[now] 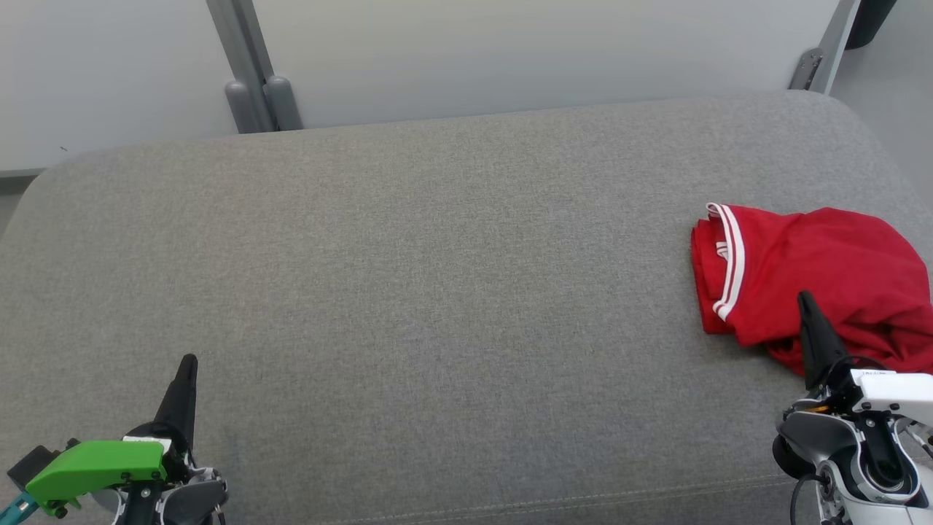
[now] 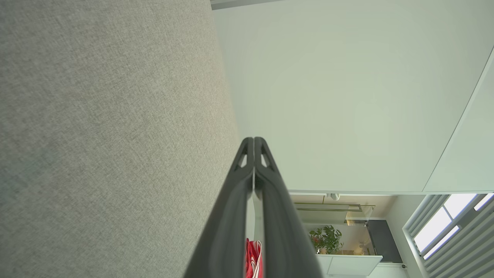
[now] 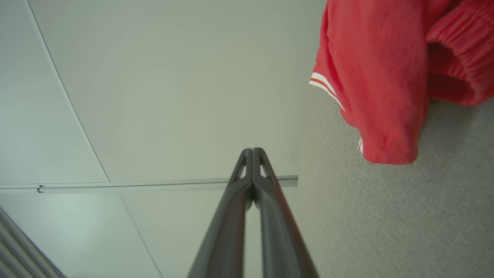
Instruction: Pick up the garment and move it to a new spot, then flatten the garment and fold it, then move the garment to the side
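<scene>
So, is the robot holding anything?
Nothing is held: the left hand and right hand are shut and empty; the red garment lies bunched on the cushion.

open grey cushion stretches left of the bunched red garment, wall behind.

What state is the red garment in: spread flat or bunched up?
Bunched up: the garment lies in uneven, wrinkled, overlapping layers at the cushion's right end.

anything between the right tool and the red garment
Nothing visible does. The shut right tool sits close beside the red garment, and just pale wall and grey cushion show between them in the right wrist view.
</scene>
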